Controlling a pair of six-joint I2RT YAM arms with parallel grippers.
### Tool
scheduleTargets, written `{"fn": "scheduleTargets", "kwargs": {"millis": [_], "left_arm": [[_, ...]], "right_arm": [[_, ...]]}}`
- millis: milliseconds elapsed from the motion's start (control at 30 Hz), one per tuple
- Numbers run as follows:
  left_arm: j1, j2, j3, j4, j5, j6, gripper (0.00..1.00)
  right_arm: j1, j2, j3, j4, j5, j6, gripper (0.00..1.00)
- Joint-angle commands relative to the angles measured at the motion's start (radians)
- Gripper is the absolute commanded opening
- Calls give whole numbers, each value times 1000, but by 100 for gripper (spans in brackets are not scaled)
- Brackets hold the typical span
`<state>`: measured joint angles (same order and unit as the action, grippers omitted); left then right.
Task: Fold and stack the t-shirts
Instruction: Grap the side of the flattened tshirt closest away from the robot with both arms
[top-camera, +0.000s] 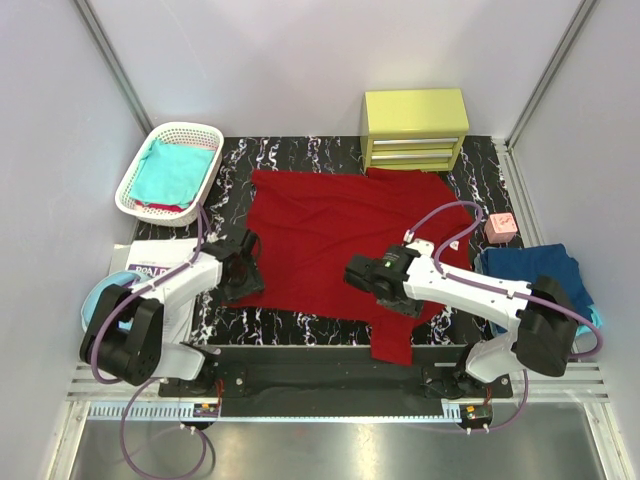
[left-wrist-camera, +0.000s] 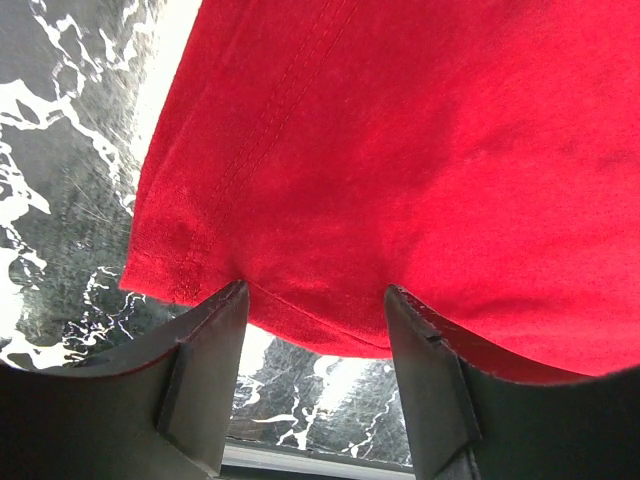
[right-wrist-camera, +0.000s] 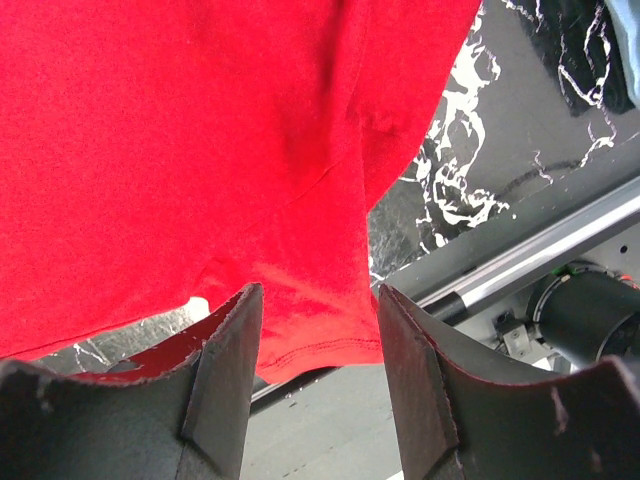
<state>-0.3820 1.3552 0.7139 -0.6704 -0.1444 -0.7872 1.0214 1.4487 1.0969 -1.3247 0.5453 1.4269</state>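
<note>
A dark red t-shirt (top-camera: 330, 235) lies spread flat on the black marbled table (top-camera: 270, 155), and one sleeve (top-camera: 393, 338) hangs over the front edge. My left gripper (top-camera: 243, 268) is at the shirt's near left corner. In the left wrist view the gripper (left-wrist-camera: 316, 292) is open, with the red hem (left-wrist-camera: 300, 320) lying across its fingertips. My right gripper (top-camera: 360, 275) is low over the shirt's near right part. In the right wrist view it (right-wrist-camera: 320, 292) is open, with the sleeve hem (right-wrist-camera: 320, 345) just past the tips. A teal t-shirt (top-camera: 172, 170) fills the basket. A navy t-shirt (top-camera: 530, 272) lies at the right.
The white lattice basket (top-camera: 135, 178) stands at the back left and a yellow drawer unit (top-camera: 415, 127) at the back. A small pink block (top-camera: 501, 228) sits beside the navy shirt. A printed sheet (top-camera: 148, 270) and a light blue item (top-camera: 97, 298) lie at the left.
</note>
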Motion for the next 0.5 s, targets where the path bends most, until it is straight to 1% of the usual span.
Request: {"fn": "scheduleTargets", "kwargs": {"millis": [0,33,100,133,200,233,300,333,400,433,467], "left_arm": [[5,10,-27,28,25,-18,67],[5,9,-34,28,26,-18,70],[3,-5,-51,26,28,-20,73],[3,-10,-56,26,26,-20,72],[3,-14,-62,26,28,-24,66],[3,-14,-62,26,32,-26,58],[3,-14,-62,26,37,-26,45],[3,-14,-62,25,37,-26,30],[3,-14,-62,22,40,-26,9],[2,-14,-62,22,43,-26,2],[3,-14,-62,17,51,-29,0]], "right_arm": [[9,-31,-2,-10,71,-8,57],[9,-30,3,-8,74,-11,57],[9,-28,6,-5,80,-20,57],[11,-25,9,-2,79,-23,57],[9,-21,11,1,81,-29,57],[9,-14,14,7,81,-32,57],[9,-10,17,7,82,-39,57],[9,-7,20,7,84,-40,57],[9,-4,23,8,87,-46,57],[9,-4,26,9,88,-48,57],[11,-4,27,7,91,-49,57]]}}
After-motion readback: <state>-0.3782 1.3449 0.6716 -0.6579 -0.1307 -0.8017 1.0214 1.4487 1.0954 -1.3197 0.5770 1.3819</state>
